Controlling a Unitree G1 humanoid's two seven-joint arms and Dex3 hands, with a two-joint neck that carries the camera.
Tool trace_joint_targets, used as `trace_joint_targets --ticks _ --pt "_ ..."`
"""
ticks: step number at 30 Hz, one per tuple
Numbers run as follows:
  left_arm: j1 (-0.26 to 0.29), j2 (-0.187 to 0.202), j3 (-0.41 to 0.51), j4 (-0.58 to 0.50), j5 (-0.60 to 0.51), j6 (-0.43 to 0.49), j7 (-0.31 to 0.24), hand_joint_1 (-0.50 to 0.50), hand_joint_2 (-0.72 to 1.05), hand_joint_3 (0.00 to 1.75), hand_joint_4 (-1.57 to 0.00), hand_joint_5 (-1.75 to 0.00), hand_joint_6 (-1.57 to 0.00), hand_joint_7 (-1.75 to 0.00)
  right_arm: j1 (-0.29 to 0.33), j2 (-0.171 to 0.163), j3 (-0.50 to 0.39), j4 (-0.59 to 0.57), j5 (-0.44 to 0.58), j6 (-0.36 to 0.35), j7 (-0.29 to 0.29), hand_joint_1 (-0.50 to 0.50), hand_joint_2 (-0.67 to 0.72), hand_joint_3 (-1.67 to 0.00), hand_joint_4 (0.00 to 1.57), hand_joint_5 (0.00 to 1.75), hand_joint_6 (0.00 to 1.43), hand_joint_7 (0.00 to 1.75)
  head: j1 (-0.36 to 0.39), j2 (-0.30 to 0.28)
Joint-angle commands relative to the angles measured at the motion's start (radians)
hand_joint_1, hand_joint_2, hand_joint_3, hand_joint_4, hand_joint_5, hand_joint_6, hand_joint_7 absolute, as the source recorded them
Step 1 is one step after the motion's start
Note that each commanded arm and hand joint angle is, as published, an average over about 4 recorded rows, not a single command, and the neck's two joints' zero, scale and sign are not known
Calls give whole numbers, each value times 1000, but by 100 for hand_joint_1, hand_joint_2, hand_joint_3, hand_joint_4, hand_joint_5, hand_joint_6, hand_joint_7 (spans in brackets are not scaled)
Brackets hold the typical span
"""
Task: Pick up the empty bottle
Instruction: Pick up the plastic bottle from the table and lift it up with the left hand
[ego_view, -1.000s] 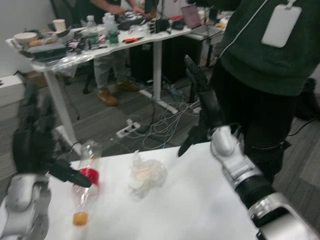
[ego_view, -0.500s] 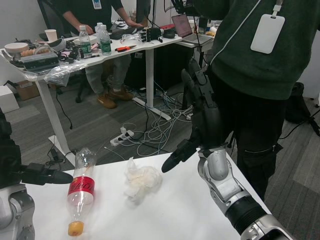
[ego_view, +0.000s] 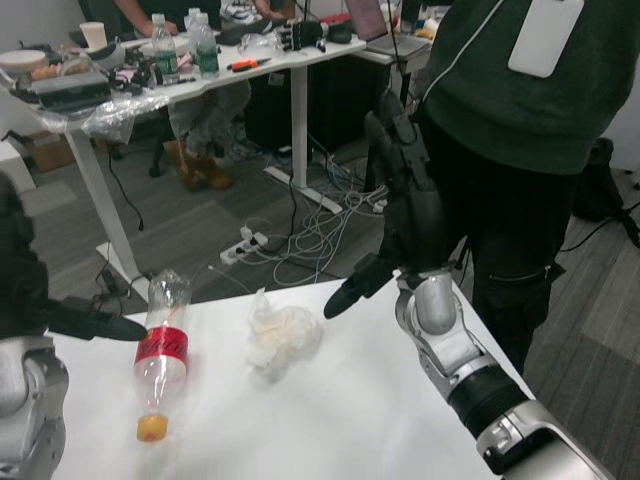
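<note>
Bottle: the empty bottle (ego_view: 161, 352) lies on its side on the white table (ego_view: 330, 420), toward the table's left part, clear plastic with a red label band and an orange cap.
Long axis: it runs roughly front to back, slightly tilted; the orange cap points toward the robot, the base toward the table's far edge.
Left hand: the left hand (ego_view: 40, 300) hangs at the picture's left edge, just to the left of the bottle, with 1 dark finger reaching toward the label; the tip looks close to the bottle, but I cannot tell whether it touches. It holds nothing and its fingers are spread.
Right hand: the right hand (ego_view: 400, 215) is raised over the table's far right edge, fingers extended and apart, holding nothing, well apart from the bottle.
Nearer hand: the left, by my judgement; the bottle lies to its right, so a sideways reach across the label seems the natural approach.
Between: a crumpled white tissue (ego_view: 282, 338) sits beside the bottle on its right, between it and the right hand.
Surface: plain, flat and smooth; a round bottle could roll on it.
Room: a person in a dark green top (ego_view: 520, 90) stands close behind the right hand; a second desk (ego_view: 150, 85) with bottles and clutter stands beyond, and cables (ego_view: 300, 245) trail over the grey floor.
</note>
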Motion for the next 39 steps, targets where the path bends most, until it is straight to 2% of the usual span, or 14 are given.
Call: trace_joint_targets --ticks 1,6,9,13,14,16,20,24,27,28,31,34,37,39 --pt "57 12 59 -166 123 250 -52 -50 -72 0 0 0 0 0 3 -3 5 22 5 -10 -7 -42 47 0 0 0 0 0 39 -31" --pt "64 -1 124 -267 263 408 -139 -50 -72 0 0 0 0 0 3 -5 10 41 8 -10 -8 -42 47 0 0 0 0 0 112 -90" --pt "44 1 156 -300 331 452 -205 -50 -70 0 0 0 0 0 3 -8 12 47 10 -10 -10 -42 49 0 0 0 0 0 151 -121" --pt "-8 98 163 -301 396 447 -299 -50 -64 0 0 0 0 0 3 -18 20 67 25 -16 -13 -42 47 0 0 0 0 0 211 -150" --pt "-13 111 164 -302 406 447 -315 -50 -64 0 0 0 0 0 3 -18 20 69 25 -17 -13 -42 47 0 0 0 0 0 227 -153" --pt "-27 175 161 -306 427 444 -368 -50 -64 0 0 0 0 0 3 -20 21 77 28 -18 -13 -42 47 0 0 0 0 0 254 -157" --pt "-27 308 148 -332 467 448 -436 -50 -61 0 0 0 0 0 3 -22 31 101 41 -30 -13 -42 47 0 0 0 0 0 313 -178" --pt "-41 445 74 -353 625 451 -499 -50 -55 0 0 0 0 0 -1 -31 53 132 51 -31 -14 -42 50 0 0 0 0 0 363 -206" --pt "-76 524 -13 -346 749 444 -504 -50 -53 0 0 0 0 0 -17 -43 79 155 59 -31 -14 -42 50 0 0 0 0 0 390 -221" --pt "-100 552 -69 -333 783 439 -504 -50 -48 0 0 0 0 0 -26 -50 98 165 67 -32 -14 -42 49 0 0 0 0 0 398 -224" --pt "-166 599 -217 -289 815 421 -501 -50 -30 0 0 0 0 0 -47 -64 142 183 94 -33 -14 -42 47 0 0 0 0 0 422 -234" --pt "-203 602 -329 -247 853 406 -470 -50 -10 0 0 0 0 0 -59 -74 173 190 117 -33 -14 -42 47 0 0 0 0 0 432 -242" --pt "-215 582 -379 -219 909 388 -434 -50 -17 0 0 0 0 0 -64 -82 193 195 133 -33 -14 -42 49 0 0 0 0 0 434 -241" --pt "-219 552 -396 -198 953 362 -397 -50 -19 0 0 0 0 0 -68 -89 210 200 146 -33 -14 -42 50 0 0 0 0 0 434 -236"
